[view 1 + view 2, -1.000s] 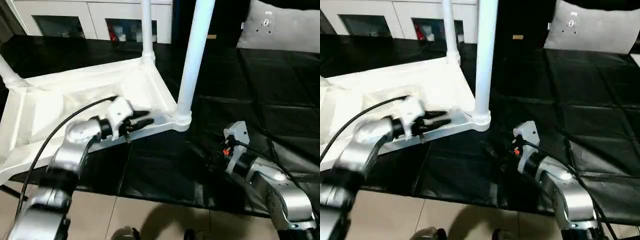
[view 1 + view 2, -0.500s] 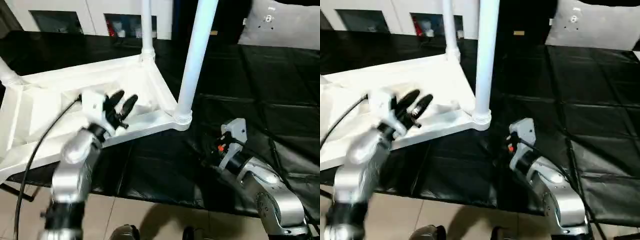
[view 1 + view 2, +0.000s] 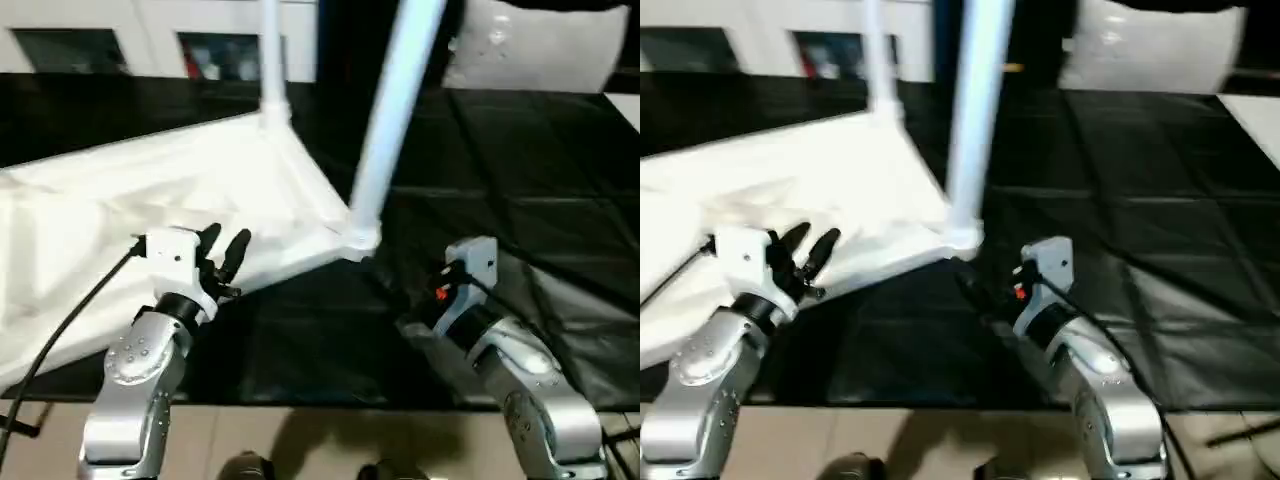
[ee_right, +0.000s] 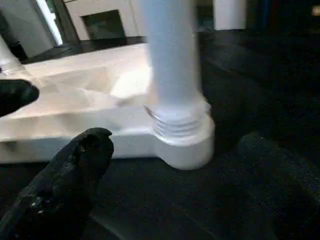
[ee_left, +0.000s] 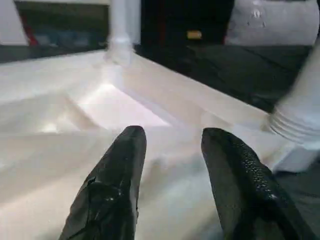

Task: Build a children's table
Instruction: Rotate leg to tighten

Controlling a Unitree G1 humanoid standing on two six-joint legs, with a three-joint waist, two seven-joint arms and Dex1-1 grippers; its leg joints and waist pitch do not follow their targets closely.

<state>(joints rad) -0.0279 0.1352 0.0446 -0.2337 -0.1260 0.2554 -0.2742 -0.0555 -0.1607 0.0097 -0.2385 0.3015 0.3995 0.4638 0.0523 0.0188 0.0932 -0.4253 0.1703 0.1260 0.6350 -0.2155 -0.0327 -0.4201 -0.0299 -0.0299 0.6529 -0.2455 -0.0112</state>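
Rt wrist view: smooth tapered leg [image 4: 172, 60], ridged base.

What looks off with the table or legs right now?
Nothing: the nearest leg rises straight from its corner socket, and the rings above the socket are moulded ridges, so it looks fully screwed in. The far leg looks straight too.

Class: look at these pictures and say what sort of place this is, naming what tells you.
Probably a room in a home: a white cabinet with shelves, a grey pillow, and black mats laid under the upturned children's table.
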